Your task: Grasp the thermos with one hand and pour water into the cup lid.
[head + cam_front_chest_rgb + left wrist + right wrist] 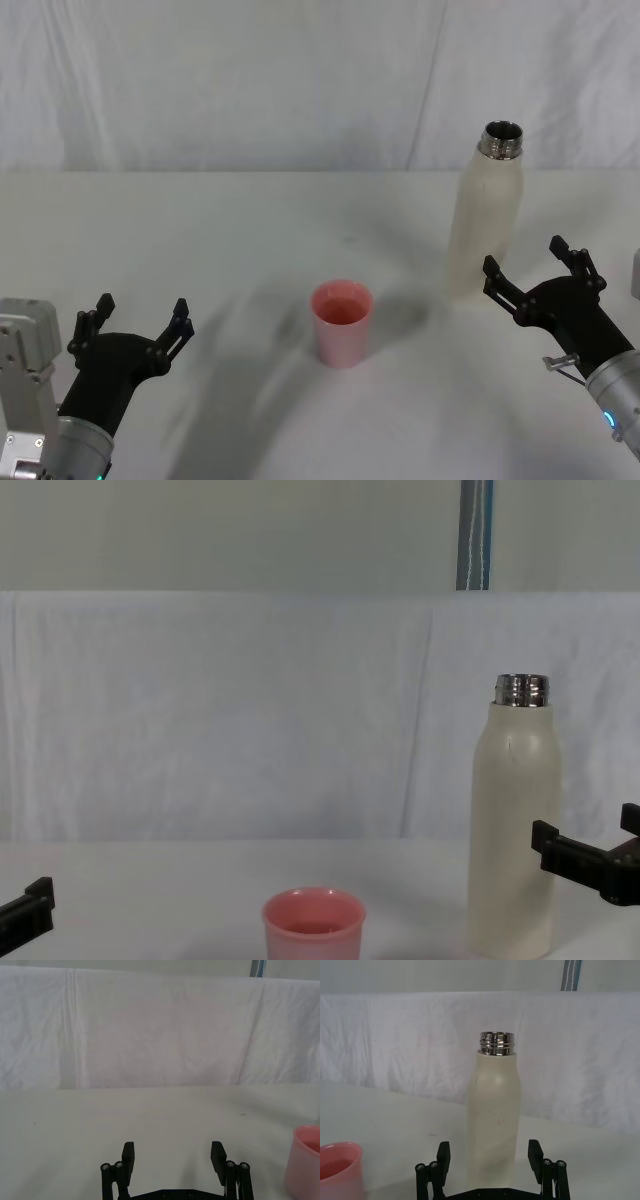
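The thermos stands upright, uncapped, on the white surface, right of the cup lid. The right hand, fingers apart, sits just short of the thermos. The left hand, also spread, rests near the surface's front-left edge, well apart from the cup lid.

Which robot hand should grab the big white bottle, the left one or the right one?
The right gripper: it sits open beside the thermos, lined up with it. The left gripper is far across the table.
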`<action>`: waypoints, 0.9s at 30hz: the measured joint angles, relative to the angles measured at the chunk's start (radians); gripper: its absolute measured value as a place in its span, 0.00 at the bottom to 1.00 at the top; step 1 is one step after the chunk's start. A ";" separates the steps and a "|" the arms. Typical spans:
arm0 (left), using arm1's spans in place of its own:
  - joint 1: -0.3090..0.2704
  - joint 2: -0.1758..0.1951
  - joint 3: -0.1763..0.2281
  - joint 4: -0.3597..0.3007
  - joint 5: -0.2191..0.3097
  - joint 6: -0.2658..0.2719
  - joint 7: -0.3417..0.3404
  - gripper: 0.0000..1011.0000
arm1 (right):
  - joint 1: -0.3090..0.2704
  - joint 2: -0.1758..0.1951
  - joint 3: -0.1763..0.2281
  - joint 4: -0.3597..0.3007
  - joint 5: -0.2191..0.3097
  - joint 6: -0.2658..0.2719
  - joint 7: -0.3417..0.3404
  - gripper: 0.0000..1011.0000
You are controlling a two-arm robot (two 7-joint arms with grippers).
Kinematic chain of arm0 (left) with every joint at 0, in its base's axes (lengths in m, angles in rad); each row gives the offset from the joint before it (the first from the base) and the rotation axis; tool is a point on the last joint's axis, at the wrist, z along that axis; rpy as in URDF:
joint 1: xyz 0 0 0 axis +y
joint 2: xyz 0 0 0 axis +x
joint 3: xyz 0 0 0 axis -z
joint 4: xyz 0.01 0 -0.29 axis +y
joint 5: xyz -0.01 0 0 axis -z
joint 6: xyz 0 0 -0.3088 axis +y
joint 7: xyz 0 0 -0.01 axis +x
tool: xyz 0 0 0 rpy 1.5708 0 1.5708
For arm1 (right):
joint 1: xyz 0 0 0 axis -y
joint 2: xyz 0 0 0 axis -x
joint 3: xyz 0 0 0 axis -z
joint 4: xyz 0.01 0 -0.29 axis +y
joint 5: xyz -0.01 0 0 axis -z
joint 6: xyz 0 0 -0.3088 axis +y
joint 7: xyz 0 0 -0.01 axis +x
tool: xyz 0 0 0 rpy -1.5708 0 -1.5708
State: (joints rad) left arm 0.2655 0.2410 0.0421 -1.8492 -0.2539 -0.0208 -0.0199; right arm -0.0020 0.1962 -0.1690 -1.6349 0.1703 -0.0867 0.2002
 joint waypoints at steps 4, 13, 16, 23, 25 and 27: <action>0.000 0.000 0.000 0.000 0.000 0.000 0.000 0.99 | -0.002 0.002 -0.002 0.000 0.012 -0.006 0.019 0.99; 0.000 0.000 0.000 0.000 0.000 0.000 0.000 0.99 | -0.004 0.014 -0.012 -0.006 0.029 -0.008 0.045 0.99; 0.000 0.000 0.000 0.000 0.000 0.000 0.000 0.99 | -0.004 0.018 -0.016 -0.008 0.034 -0.008 0.051 0.99; 0.000 0.000 0.000 0.000 0.000 0.000 0.000 0.99 | -0.008 0.026 -0.026 -0.010 0.048 -0.007 0.065 0.99; 0.000 0.000 0.000 0.000 0.000 0.000 0.000 0.99 | -0.011 0.029 -0.029 -0.012 0.051 -0.006 0.069 0.99; 0.000 0.000 0.000 0.000 0.000 0.000 0.000 0.99 | -0.013 0.031 -0.031 -0.013 0.054 -0.006 0.070 0.99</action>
State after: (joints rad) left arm 0.2655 0.2410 0.0421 -1.8492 -0.2538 -0.0208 -0.0199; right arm -0.0150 0.2274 -0.1996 -1.6477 0.2238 -0.0923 0.2704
